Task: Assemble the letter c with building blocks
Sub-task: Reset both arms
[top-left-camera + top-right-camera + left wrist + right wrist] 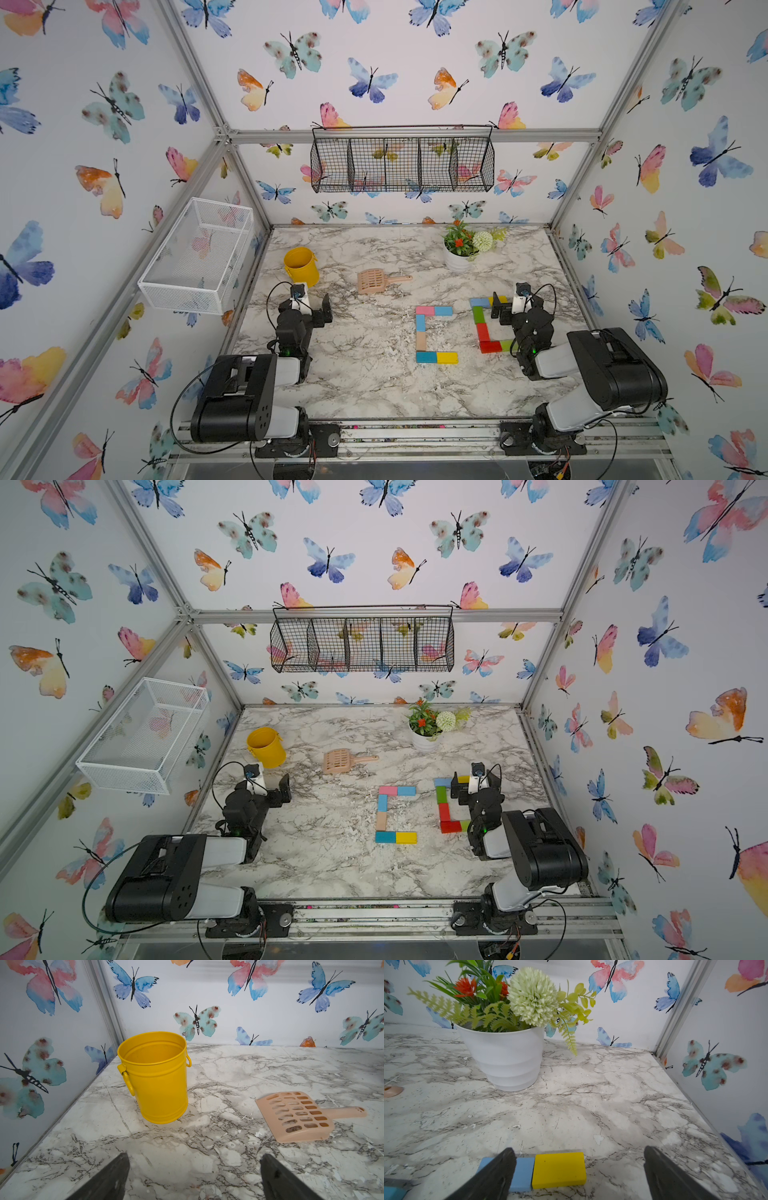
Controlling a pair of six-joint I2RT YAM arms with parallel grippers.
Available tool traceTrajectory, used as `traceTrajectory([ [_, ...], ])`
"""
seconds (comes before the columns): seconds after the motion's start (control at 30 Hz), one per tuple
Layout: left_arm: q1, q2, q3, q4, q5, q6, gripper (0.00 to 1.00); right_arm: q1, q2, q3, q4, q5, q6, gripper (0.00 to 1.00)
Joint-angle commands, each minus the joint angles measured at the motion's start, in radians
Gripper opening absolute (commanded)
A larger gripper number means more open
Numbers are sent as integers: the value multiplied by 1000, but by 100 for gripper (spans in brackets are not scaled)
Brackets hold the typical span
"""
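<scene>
Note the right gripper (578, 1148) spread wide, gripping nothing, poised over the yellow block (559, 1169) butted against a light blue block (522, 1174). Find both at the top arm of a C of building blocks (483, 332), right of centre in both top views; find a second C (421, 340) at mid-frame, apparently complete. See the left gripper (194, 1155) equally wide and empty, left of centre, facing a yellow bucket (158, 1084) and tan scoop (295, 1114). Probably only tidying left: check seams, nudge from outer edges, lift straight up without dragging bricks.
</scene>
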Motion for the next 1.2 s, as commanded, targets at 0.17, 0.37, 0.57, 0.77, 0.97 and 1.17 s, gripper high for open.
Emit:
traceTrajectory([
  [0.17, 5, 7, 10, 1, -11, -7, 98, -6, -4, 14, -7, -18, 13, 100],
  [0.37, 4, 7, 12, 0, -11, -7, 98, -9, -3, 20, -15, -27, 15, 100],
  [0.57, 5, 8, 11, -1, -11, -7, 98, -12, -3, 21, -17, -32, 16, 100],
  [0.77, 5, 7, 12, 0, -11, -7, 98, -14, -3, 21, -19, -32, 16, 100],
  [0.97, 4, 8, 12, -1, -10, -7, 98, -40, 5, 57, -79, -83, 28, 100],
  [1.17, 4, 7, 11, 0, -10, -7, 98, -43, -1, 47, -65, -83, 29, 100],
])
